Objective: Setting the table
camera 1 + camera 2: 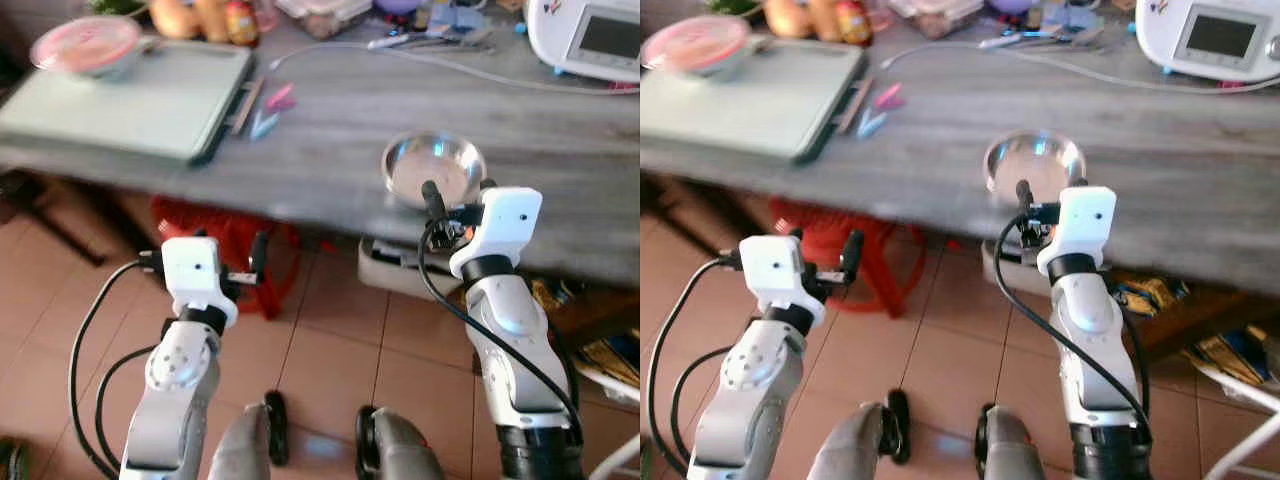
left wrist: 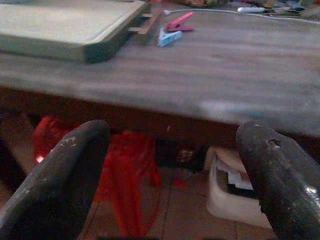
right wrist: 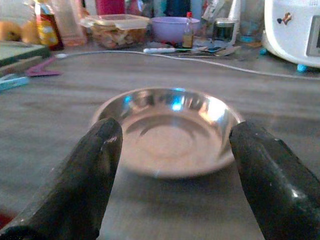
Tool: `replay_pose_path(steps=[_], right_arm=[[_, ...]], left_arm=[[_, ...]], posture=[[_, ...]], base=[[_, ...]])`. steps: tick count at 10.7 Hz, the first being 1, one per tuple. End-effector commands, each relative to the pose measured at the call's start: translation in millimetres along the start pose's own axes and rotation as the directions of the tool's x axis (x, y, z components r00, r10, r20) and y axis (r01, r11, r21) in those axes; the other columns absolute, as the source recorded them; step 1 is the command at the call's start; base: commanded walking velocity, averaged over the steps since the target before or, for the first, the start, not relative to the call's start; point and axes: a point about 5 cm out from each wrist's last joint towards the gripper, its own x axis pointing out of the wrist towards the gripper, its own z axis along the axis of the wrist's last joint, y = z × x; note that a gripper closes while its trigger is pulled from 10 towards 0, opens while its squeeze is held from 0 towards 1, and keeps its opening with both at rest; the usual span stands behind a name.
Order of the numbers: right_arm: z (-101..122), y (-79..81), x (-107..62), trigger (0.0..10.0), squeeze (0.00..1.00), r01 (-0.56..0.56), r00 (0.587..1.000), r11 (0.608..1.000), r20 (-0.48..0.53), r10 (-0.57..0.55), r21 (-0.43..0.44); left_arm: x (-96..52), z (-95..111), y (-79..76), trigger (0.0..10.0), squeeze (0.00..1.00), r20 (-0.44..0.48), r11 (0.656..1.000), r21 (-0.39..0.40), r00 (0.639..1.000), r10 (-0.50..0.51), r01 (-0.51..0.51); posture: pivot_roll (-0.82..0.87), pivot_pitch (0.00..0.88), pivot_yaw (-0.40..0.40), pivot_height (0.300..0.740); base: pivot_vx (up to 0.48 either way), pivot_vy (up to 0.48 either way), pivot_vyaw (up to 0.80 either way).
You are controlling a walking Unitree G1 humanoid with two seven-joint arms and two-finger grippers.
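Table: long grey wood-grain table [image 1: 330, 150], its near edge running across in front of the robot.
Bowl: shallow round stainless-steel bowl [image 1: 434, 168], upright on the table close to the near edge, towards the table's right end; nothing visible inside it.
Right gripper: right gripper [image 3: 170, 175] above the table's near edge, just short of the bowl; its black fingers [image 3: 85, 185] spread wide apart, one to either side of the bowl's near rim, not touching it.
Left gripper: left gripper [image 2: 172, 175] held lower, in front of the table's near edge and just above tabletop height; fingers wide apart, holding nothing.
Board: large pale green rectangular tray-like board [image 1: 130, 100] at the table's left end, reaching the near edge.
Lidded dish: round pink-topped dish [image 1: 88, 45] on the board's far left corner.
Pegs: pink and light blue clothes pegs [image 1: 270, 110] just beside the board's right edge.
Appliance: white appliance with a grey screen [image 1: 590, 40] at the far right corner, a white cable [image 1: 470, 70] leading from it across the table.
Far edge: bottles, a purple bowl [image 3: 175, 27] and a clear lidded food box [image 3: 116, 27].
Under the table: red plastic stool [image 1: 225, 245] and a white tub [image 2: 235, 187] on the tiled floor.
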Motion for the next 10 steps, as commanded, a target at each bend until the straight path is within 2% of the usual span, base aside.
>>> replay_pose_path(steps=[1,4,5,6,7,8,9,10], right_arm=[[-1.0,-0.2,-2.8,10.0,0.00,0.011,1.000,1.000,-0.002,-0.011,0.001],[-15.9,-1.6,-4.9,10.0,0.00,0.071,0.993,0.997,-0.091,-0.073,-0.030],[-20.2,1.3,-4.1,10.0,0.00,0.044,0.993,0.998,-0.107,-0.048,-0.041],[-19.1,3.8,-3.4,10.0,0.00,0.030,0.995,0.999,-0.090,-0.033,-0.039],[-19.2,3.9,-3.4,10.0,0.00,0.047,0.996,0.993,-0.068,-0.054,-0.109],[-23.0,6.3,-5.5,10.0,0.00,-0.010,0.996,0.998,-0.094,0.005,-0.054],[-22.4,6.8,-7.8,10.0,0.00,-0.044,0.997,0.999,-0.071,0.043,-0.017],[-22.3,5.9,-7.0,10.0,0.00,-0.045,0.998,0.999,-0.054,0.044,-0.022]], left_arm=[[-4.3,-6.8,2.4,10.0,0.00,-0.029,1.000,0.003,0.999,0.017,-0.017],[-5.5,-9.1,2.1,10.0,0.00,-0.038,1.000,0.001,0.999,0.016,-0.016],[-4.8,-10.2,1.3,10.0,0.00,-0.041,1.000,0.001,0.999,0.011,-0.011],[-4.4,-10.5,1.3,10.0,0.00,-0.042,1.000,0.002,0.999,0.009,-0.009],[-3.7,-11.0,1.5,10.0,0.00,-0.041,1.000,0.003,0.999,0.006,-0.006],[-1.7,-10.9,2.2,10.0,0.00,-0.037,1.000,0.009,0.999,0.004,-0.004],[0.3,-9.2,3.4,10.0,0.00,-0.030,1.000,0.015,1.000,0.007,-0.006],[2.4,-8.2,4.6,10.0,0.00,-0.023,1.000,0.021,1.000,0.008,-0.008]], posture=[[-0.02,0.169,0.042,0.740],[-0.03,0.159,0.040,0.740],[-0.03,0.157,0.039,0.740],[-0.03,0.157,0.041,0.740],[-0.04,0.153,0.041,0.740],[-0.04,0.146,0.038,0.740],[-0.04,0.146,0.038,0.740],[-0.03,0.143,0.036,0.740]], base=[[-0.341,0.000,0.00],[-0.326,0.000,0.00],[-0.322,0.000,0.00],[-0.315,0.000,0.00],[-0.311,0.000,0.00],[-0.292,0.000,0.00],[-0.289,0.000,0.00],[0.000,0.000,0.00]])
